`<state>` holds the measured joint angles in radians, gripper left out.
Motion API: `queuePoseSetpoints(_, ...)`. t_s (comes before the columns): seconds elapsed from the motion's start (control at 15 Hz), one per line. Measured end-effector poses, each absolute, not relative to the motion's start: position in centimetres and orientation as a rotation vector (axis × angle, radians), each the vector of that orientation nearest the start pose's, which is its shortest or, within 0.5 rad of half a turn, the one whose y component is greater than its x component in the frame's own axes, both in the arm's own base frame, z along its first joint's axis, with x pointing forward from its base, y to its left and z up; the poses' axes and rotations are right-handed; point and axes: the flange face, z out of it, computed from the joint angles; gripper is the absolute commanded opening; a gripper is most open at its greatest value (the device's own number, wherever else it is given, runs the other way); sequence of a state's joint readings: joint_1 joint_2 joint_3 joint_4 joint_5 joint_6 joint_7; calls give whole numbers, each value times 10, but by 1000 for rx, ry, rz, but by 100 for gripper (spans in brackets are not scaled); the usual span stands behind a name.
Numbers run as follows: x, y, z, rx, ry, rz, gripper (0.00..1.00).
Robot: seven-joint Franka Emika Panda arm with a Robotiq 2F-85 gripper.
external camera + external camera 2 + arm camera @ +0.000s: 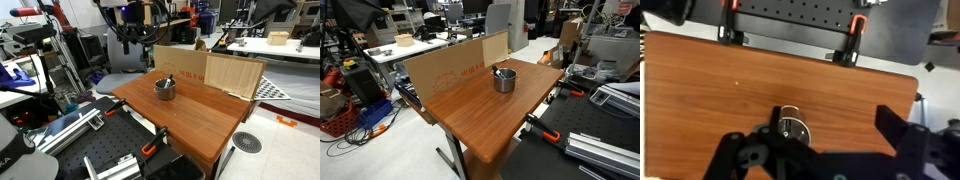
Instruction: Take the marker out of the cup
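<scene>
- One marker (168, 80) stands tilted inside the cup (164, 90), with its upper end poking above the rim.
- One cup of dull metal sits on the wooden table (200, 118), nearer the cardboard side than the front edge.
- The gripper (810, 135) hangs well above the tabletop in the wrist view. Its fingers (902, 140) are spread wide apart, holding and touching nothing (the cup shows between them, partly hidden by the linkage).
- Two cardboard panels (182, 62) stand along the table's edge, just behind the cup. One is browner and the other paler.
- Two black clamps (847, 48) with orange handles grip the table's edge in the wrist view.
</scene>
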<state>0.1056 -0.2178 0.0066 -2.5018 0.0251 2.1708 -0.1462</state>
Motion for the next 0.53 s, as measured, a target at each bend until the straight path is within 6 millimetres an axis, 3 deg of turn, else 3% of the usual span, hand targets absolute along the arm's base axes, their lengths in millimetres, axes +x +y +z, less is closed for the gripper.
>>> queuePoseSetpoints(0.53, 481, 39, 320, -3153, -424, 88, 100)
